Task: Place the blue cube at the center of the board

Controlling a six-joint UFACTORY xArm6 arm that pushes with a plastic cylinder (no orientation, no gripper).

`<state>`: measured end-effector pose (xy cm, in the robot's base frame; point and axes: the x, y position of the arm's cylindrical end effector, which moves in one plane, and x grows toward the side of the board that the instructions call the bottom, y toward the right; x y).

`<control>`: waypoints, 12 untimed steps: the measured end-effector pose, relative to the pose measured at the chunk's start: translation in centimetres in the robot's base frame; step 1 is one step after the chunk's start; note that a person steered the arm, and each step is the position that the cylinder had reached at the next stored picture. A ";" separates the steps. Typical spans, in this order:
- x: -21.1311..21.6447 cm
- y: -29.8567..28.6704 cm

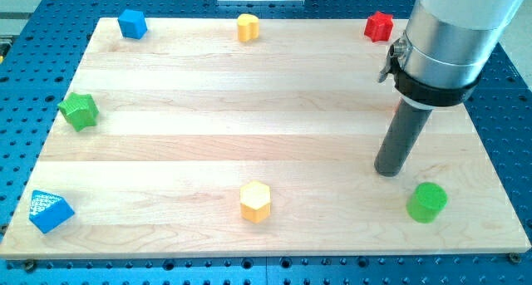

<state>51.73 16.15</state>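
The blue cube (132,23) sits near the board's top left corner. My tip (388,172) rests on the wooden board (266,110) at the view's right, far from the blue cube, just up and left of the green cylinder (427,202). The rod rises from the tip to the grey arm body at the top right.
A blue triangular block (50,211) lies at the bottom left corner. A green star (79,111) is at the left edge. A yellow heart-like block (248,27) is at the top middle, a red star (379,26) at the top right, a yellow hexagon (255,202) at the bottom middle.
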 end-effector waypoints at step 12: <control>-15.1 -23.7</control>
<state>36.62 -7.59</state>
